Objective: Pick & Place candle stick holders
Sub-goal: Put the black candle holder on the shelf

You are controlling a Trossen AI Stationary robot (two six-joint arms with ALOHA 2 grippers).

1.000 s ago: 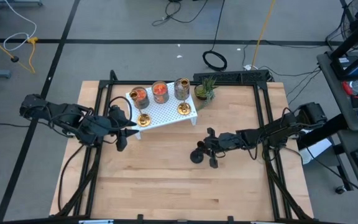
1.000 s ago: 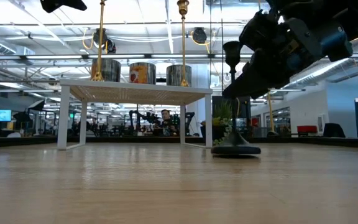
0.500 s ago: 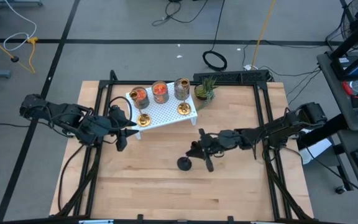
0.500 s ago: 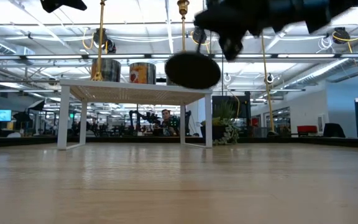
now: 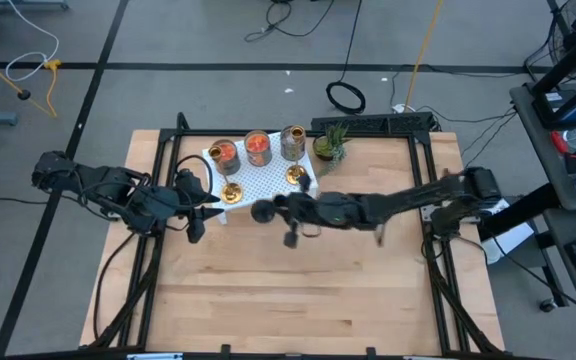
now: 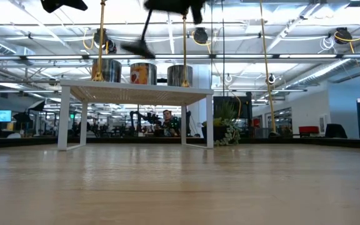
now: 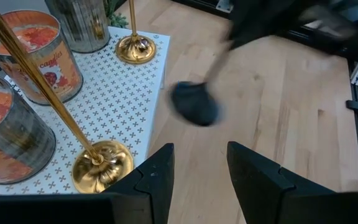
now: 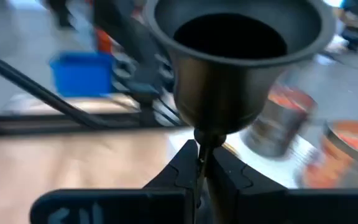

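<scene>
Since a second ago the right arm has swung from mid-table over to the white perforated metal rack [image 5: 268, 178], lifting the black stemmed candle stick holder [image 5: 268, 211] off the wood. That holder now hangs tilted in the air just short of the rack's front edge, its round base leading. Five holders already stand on the rack beyond the pincer: two slim shiny brass stemmed ones [image 7: 102, 163], two orange-filled metal tins [image 5: 225, 153] and one greyish metal tin. Only this last placement seems left. The right gripper [image 5: 290, 212] is stretched out high, fingers clamped on the black stem. The left gripper [image 7: 197, 171], fingers apart, waits beside the rack's near corner.
</scene>
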